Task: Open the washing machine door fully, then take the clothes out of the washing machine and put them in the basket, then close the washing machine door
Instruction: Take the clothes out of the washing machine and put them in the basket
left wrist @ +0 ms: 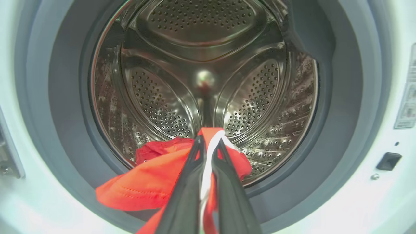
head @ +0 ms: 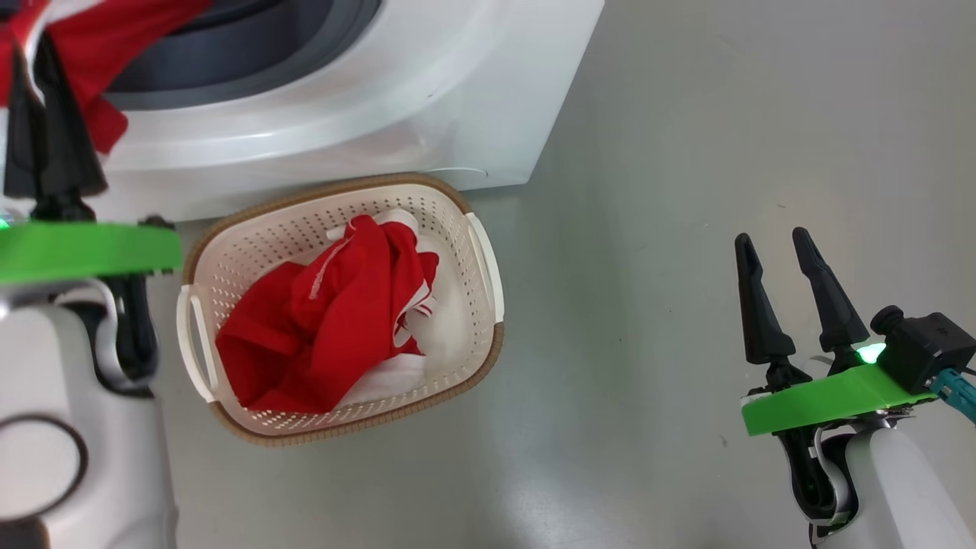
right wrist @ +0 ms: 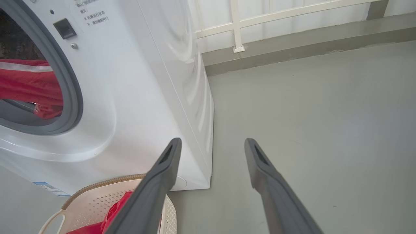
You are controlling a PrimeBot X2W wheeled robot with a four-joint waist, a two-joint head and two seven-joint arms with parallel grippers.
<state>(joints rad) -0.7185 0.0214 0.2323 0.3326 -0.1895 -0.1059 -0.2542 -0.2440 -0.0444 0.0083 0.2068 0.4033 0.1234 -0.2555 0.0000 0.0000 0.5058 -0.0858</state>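
Left hand (head: 30,44), upper left of frame: clenched on red garment (head: 103,46) at washing machine (head: 396,99) mouth. Right hand (head: 772,238), lower right: released, empty.

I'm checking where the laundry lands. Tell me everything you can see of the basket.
The basket is cream plastic, a rounded rectangle with perforated walls, a brown woven-look rim and white side handles. It stands upright on the grey floor, its far rim close to the front of the washing machine; whether they touch is unclear. A crumpled red garment with white trim lies inside.
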